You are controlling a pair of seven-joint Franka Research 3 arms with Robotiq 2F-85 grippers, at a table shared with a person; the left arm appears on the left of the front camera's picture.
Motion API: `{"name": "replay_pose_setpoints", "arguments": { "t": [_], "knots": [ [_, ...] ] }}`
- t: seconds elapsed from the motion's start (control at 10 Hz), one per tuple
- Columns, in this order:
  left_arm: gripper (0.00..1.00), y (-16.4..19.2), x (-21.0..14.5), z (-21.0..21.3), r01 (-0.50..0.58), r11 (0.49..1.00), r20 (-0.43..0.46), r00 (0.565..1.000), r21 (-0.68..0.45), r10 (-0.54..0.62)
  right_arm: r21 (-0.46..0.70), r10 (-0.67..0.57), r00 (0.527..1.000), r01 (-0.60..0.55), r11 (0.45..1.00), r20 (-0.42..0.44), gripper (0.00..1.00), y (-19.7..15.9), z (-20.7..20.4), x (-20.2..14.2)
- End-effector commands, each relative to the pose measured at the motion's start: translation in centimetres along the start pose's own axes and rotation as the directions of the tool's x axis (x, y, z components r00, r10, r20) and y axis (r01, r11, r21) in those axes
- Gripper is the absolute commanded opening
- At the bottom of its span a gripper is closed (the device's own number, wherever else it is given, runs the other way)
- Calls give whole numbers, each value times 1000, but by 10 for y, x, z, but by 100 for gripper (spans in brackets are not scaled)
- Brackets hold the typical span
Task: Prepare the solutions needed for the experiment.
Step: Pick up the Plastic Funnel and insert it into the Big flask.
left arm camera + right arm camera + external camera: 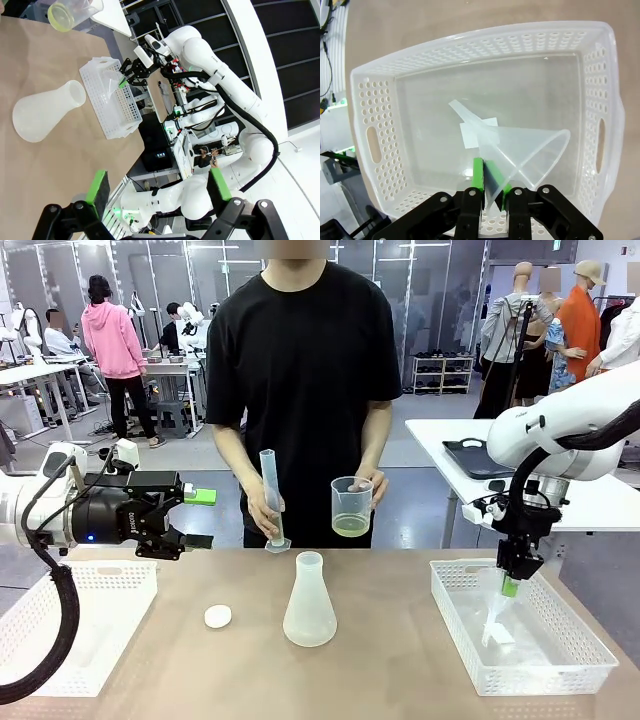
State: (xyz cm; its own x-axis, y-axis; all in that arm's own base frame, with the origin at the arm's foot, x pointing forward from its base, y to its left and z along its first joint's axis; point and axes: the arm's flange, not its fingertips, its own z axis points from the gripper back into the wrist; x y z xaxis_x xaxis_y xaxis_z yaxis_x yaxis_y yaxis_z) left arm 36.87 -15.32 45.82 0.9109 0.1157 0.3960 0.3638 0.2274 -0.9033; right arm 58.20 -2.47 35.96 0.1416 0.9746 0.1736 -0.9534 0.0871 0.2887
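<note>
The solutions (351,526) are a shallow pale yellow-green layer in a clear beaker (351,506) held by the person's hand at the far edge; the beaker (62,14) also appears in the left wrist view. The other hand holds a tall measuring cylinder (270,495) upright. A frosted conical flask (309,602) (47,112) stands at mid-table, with a white cap (217,616) to its left. My right gripper (510,586) (492,181) is shut on the wall of a clear funnel (525,145) inside the right basket (455,610). My left gripper (196,518) (157,186) hovers open and holds nothing at the table's left.
A white perforated basket (80,625) sits at the front left under my left arm. The right basket (370,100) (112,100) holds the funnel and a small white paper patch. A side table with a dark tray (475,458) stands behind on the right.
</note>
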Motion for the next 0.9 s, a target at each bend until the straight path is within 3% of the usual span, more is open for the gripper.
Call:
{"name": "replay_pose_setpoints", "arguments": {
  "t": [0.0,0.3,0.5,0.8],
  "knots": [
    [100,-2,-2,-2,-19,1000,11,1000,-20,19,-93,-69,998,67,993,-13,0,15,14,12],
    [100,-2,-2,-2,-19,1000,11,1000,-20,19,-285,-117,991,95,954,-62,0,66,53,31],
    [100,-2,-2,-2,-19,1000,11,1000,-20,19,-453,-194,974,123,883,-113,0,107,90,39],
    [100,-2,-2,-2,-19,1000,11,1000,-20,19,-639,-251,950,78,765,-184,0,164,126,48]
  ]
}}
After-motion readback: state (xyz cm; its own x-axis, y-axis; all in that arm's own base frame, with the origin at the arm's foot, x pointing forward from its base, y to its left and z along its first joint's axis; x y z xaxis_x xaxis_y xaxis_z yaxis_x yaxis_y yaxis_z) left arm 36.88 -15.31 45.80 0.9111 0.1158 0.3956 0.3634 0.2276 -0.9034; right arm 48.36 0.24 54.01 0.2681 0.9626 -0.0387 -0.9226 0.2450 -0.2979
